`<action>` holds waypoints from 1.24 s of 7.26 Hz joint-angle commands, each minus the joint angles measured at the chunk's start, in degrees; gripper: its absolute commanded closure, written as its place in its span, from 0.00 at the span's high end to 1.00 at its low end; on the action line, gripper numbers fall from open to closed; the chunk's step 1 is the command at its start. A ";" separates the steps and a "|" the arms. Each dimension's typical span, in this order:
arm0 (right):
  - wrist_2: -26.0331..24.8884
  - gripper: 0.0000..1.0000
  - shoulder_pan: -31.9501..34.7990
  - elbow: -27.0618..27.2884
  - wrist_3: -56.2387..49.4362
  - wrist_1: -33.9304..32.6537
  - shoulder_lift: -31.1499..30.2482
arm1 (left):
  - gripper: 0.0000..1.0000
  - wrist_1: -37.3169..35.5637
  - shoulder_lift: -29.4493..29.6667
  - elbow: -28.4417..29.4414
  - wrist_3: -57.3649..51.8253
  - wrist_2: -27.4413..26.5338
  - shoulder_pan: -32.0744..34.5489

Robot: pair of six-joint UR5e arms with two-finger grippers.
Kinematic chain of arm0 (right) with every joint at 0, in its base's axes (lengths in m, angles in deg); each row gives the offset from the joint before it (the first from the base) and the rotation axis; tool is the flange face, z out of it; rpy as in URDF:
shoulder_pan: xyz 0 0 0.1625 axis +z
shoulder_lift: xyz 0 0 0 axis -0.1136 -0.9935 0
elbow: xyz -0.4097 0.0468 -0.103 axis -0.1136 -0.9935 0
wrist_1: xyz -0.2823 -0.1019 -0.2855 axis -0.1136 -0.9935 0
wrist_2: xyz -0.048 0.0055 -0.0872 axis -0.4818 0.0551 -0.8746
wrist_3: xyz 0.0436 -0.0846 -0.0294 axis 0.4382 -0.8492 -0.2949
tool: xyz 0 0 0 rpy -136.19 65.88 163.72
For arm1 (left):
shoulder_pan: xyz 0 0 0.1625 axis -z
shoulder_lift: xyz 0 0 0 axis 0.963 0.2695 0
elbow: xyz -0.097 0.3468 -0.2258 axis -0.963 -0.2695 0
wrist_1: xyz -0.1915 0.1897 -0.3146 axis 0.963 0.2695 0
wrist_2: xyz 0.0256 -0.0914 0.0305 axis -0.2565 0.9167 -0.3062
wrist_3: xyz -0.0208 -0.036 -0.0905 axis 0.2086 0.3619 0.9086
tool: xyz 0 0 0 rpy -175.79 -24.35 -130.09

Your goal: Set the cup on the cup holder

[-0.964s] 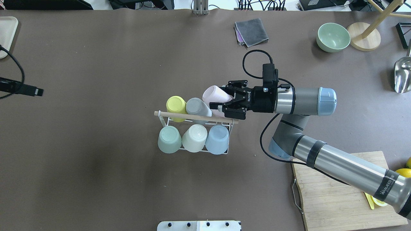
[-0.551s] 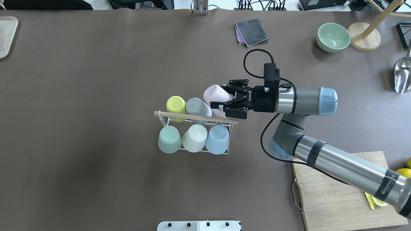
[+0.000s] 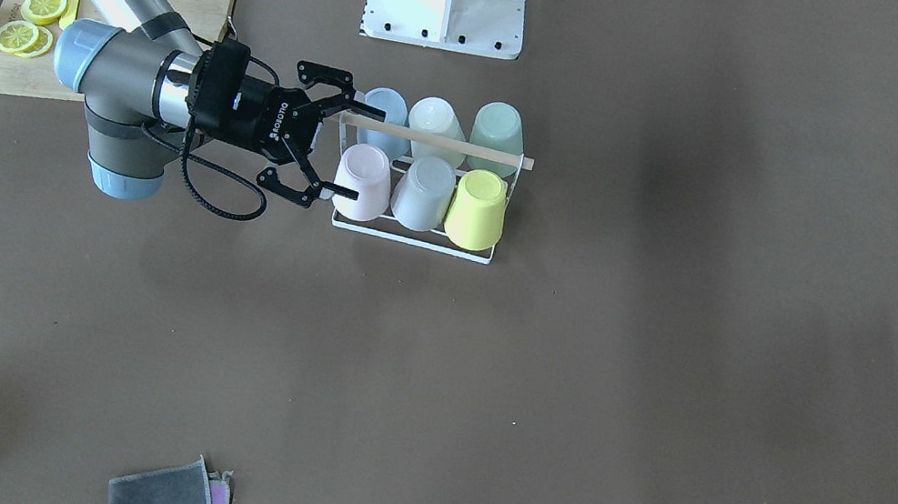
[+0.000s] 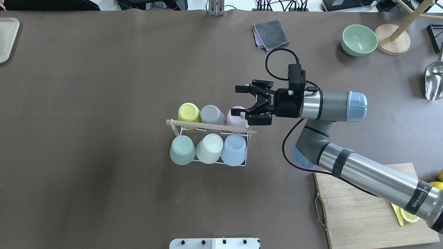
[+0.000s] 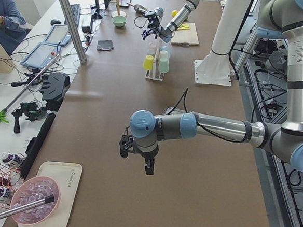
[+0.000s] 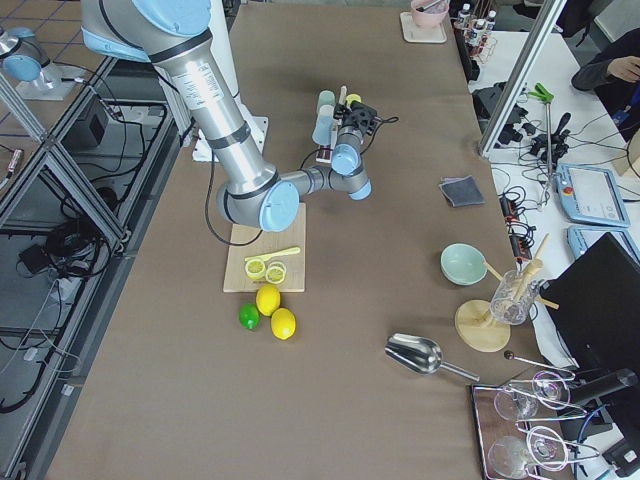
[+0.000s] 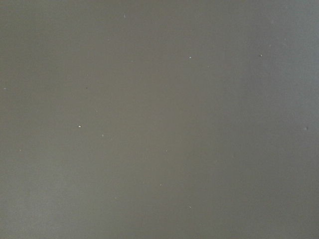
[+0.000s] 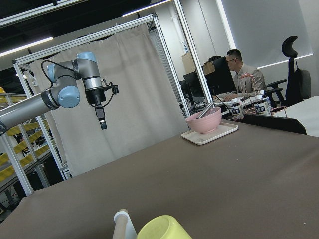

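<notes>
Right gripper (image 4: 238,100) jaws spread wide, gripping nothing, just beside the pink cup (image 4: 236,118), which sits inverted on the holder (image 4: 174,122), far row, right end, next to the grey cup (image 4: 211,114); left gripper (image 5: 148,168) well apart, open and empty.

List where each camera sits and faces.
Front-facing: across the table, facing the robot, down; right arm, open right gripper at the cup holder.
Overhead: behind the robot, looking down; right arm only.
Exterior left: table's end, looking along it; left arm near.
Exterior right: opposite end; right arm near.
Left wrist: faces bare table; no body.
Right wrist: looks along the table; left arm far.
Shared: front-facing and overhead both show the holder's six cups.
</notes>
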 commanded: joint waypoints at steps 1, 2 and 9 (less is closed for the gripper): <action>-0.23 1.00 3.95 0.25 0.00 -0.77 0.57 | 0.98 -0.48 -0.17 0.23 -0.11 -0.18 0.07; -1.71 1.00 6.15 0.51 -0.18 -4.60 0.92 | 0.98 -0.40 1.31 0.32 -0.11 -1.31 -0.02; -5.95 1.00 12.42 29.01 -0.09 -70.26 -8.44 | 0.98 -0.13 0.89 1.55 -0.02 -1.59 1.03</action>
